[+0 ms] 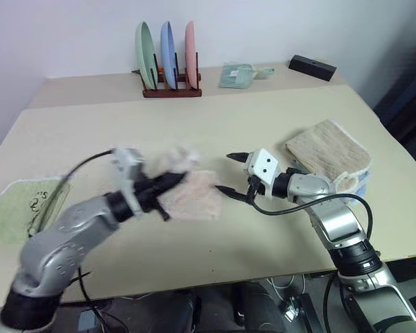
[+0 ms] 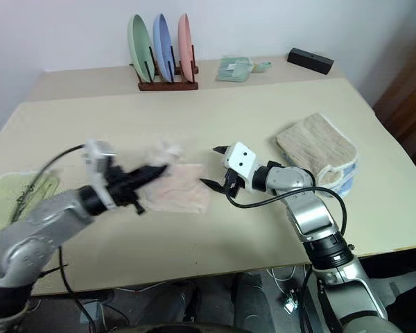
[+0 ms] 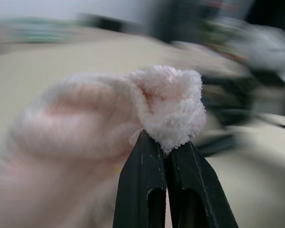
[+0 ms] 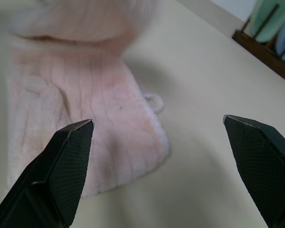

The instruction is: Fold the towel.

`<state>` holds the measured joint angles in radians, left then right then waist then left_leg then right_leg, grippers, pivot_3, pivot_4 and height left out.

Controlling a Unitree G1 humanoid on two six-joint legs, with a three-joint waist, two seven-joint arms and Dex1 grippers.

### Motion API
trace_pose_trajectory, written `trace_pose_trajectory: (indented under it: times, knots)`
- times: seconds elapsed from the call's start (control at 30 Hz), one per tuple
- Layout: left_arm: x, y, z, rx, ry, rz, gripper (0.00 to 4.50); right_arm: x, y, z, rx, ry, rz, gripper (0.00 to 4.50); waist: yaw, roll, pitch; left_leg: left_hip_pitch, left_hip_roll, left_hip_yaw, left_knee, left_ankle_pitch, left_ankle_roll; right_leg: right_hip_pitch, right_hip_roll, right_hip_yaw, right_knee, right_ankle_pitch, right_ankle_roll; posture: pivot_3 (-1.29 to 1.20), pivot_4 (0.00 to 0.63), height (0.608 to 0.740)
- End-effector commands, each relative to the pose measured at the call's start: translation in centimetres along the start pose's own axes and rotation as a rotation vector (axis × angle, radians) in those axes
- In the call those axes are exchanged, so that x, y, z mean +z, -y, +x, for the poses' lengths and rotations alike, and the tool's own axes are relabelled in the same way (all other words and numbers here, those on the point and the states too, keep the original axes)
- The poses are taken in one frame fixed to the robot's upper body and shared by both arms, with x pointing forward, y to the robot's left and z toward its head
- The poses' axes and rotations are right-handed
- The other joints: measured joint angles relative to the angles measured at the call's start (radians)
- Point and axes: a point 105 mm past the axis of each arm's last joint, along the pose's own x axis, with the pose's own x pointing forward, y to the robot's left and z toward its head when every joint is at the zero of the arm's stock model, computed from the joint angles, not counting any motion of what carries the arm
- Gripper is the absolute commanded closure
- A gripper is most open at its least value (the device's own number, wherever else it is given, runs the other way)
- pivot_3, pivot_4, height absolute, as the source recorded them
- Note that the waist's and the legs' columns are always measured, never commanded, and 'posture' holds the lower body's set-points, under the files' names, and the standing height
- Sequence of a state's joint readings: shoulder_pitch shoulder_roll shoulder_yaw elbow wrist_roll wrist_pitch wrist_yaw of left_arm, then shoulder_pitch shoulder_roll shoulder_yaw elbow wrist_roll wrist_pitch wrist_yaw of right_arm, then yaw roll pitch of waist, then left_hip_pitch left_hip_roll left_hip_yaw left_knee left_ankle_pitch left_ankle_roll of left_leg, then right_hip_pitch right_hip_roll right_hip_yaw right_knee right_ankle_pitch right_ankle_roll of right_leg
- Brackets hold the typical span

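The pale pink towel point(image 1: 200, 199) lies in the middle of the table point(image 1: 263, 118), with its near left corner lifted off the surface. My left gripper point(image 1: 180, 177) is shut on that raised corner point(image 3: 168, 107), and a fluffy bunch of terry sticks out above the black fingers point(image 3: 145, 171). My right gripper point(image 1: 227, 172) hangs open just off the towel's right edge, touching nothing. In the right wrist view the towel point(image 4: 85, 99) lies flat beyond the spread fingertips, with a small loop point(image 4: 154, 102) at its edge.
A light green towel point(image 1: 17, 208) lies at the table's left edge. A beige towel point(image 1: 329, 152) sits folded on the right, behind my right arm. At the back stand a plate rack point(image 1: 170, 62), a small green cloth point(image 1: 237, 75) and a black box point(image 1: 312, 67).
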<state>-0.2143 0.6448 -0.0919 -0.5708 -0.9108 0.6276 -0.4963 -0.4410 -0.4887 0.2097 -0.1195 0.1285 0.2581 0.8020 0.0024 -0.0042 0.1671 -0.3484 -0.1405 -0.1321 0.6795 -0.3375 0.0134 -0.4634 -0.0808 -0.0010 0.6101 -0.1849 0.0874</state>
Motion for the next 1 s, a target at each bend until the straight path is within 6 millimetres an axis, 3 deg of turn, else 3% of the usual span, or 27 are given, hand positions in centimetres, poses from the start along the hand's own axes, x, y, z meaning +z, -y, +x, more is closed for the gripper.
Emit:
trace_pose_trajectory:
  times: [0.03,0.17,0.47,0.8,1.0]
  knots:
    - [-2.1,1.0,1.1,-0.094,-0.124,0.031,4.43,0.6,0.8,-0.5,-0.048,0.02,-0.027,0.0,-0.005,0.0,0.0,0.0,0.0,0.0,-0.001,0.0,0.0,-0.001,0.0,0.0,0.0,0.0,0.0,0.0,0.15,0.74]
    - [-4.0,1.4,1.1,-0.156,-0.217,-0.013,4.43,0.4,1.0,-1.0,-0.073,0.009,-0.028,0.0,0.0,0.0,0.0,0.0,0.001,0.0,-0.001,0.0,-0.001,-0.001,0.001,0.0,0.001,0.0,-0.001,0.0,0.15,0.74]
    - [-3.3,-2.5,-0.5,0.065,-0.172,-0.029,4.43,-0.2,1.0,-1.4,-0.09,-0.011,-0.026,0.0,0.011,0.0,0.0,-0.001,0.001,-0.001,0.001,0.0,-0.001,-0.001,0.001,0.0,0.001,0.0,-0.001,0.0,0.15,0.74]
    - [-4.7,-2.4,-0.4,0.043,-0.217,-0.074,4.43,0.0,1.6,-1.0,-0.104,-0.008,-0.039,0.0,0.011,0.0,0.0,-0.001,0.001,-0.001,0.001,0.0,-0.001,-0.001,0.001,0.0,0.001,0.0,-0.001,0.0,0.15,0.74]
    - [-4.1,-2.4,-2.0,0.06,-0.188,-0.118,1.62,-0.1,1.8,-1.3,-0.118,-0.018,-0.048,0.0,0.01,0.0,0.0,-0.001,0.001,-0.001,0.001,0.0,-0.001,-0.001,0.001,0.0,0.001,0.0,-0.001,0.0,0.15,0.74]
